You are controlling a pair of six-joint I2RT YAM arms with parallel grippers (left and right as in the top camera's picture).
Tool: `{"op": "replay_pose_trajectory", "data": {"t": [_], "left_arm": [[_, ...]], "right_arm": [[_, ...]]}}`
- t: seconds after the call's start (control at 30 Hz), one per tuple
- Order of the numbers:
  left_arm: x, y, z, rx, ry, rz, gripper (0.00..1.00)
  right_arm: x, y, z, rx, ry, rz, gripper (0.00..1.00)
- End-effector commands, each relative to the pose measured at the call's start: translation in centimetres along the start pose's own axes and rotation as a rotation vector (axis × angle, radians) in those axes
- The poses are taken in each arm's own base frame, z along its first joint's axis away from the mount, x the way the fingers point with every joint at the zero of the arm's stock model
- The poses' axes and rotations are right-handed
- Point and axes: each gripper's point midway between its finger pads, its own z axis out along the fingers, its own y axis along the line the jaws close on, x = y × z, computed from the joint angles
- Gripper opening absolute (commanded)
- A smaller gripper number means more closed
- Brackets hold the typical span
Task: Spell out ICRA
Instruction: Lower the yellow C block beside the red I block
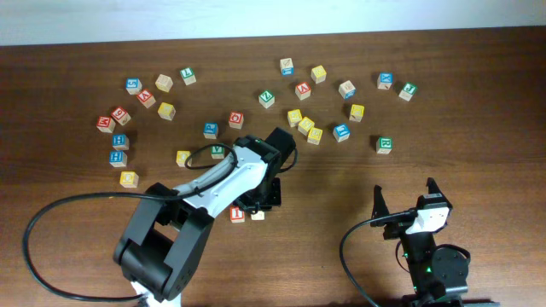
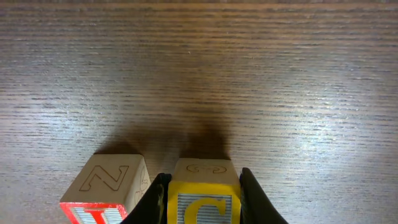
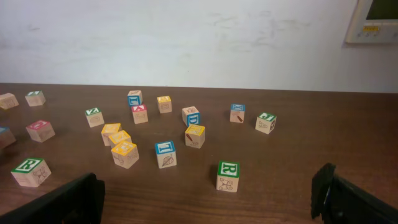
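Note:
My left gripper [image 2: 202, 202] is shut on a yellow C block [image 2: 204, 193], held low at the table beside a red I block [image 2: 106, 193] on its left. From overhead the I block [image 1: 237, 214] lies near the table's front, with the C block [image 1: 258, 215] just right of it under the left gripper [image 1: 260, 205]. A green R block [image 1: 384, 144] sits right of centre and also shows in the right wrist view [image 3: 228, 176]. A red A block [image 1: 303, 90] sits at the back. My right gripper [image 1: 404, 200] is open and empty near the front right.
Several other letter blocks are scattered across the back half of the table, in a left cluster [image 1: 119, 141] and a middle cluster [image 1: 305, 126]. The left arm's cable loops at the front left [image 1: 51, 222].

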Motion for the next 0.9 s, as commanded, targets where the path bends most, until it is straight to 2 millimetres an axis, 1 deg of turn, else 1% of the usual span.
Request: {"op": "replay_pose_trajectory", "data": {"t": [0.0,0.33,0.67,0.77,0.87], "left_arm": [[-0.4,0.88,0.46,-0.044,-0.029,-0.015,0.18],[-0.02,1.12,0.46,-0.055,-0.014,-0.014,0.17],[-0.36,0.99,0.45,-0.05,-0.028,-0.014,0.17],[-0.44,1.12,0.44,-0.058,-0.033,-0.014,0.18],[-0.05,1.33,0.43,-0.066,-0.017,-0.013,0.18]], "right_arm": [[0.31,-0.03,0.02,0.004,0.005,0.0,0.98],[0.31,-0.03,0.02,0.004,0.005,0.0,0.98],[0.31,-0.03,0.02,0.004,0.005,0.0,0.98],[0.31,-0.03,0.02,0.004,0.005,0.0,0.98],[0.31,-0.03,0.02,0.004,0.005,0.0,0.98]]}}
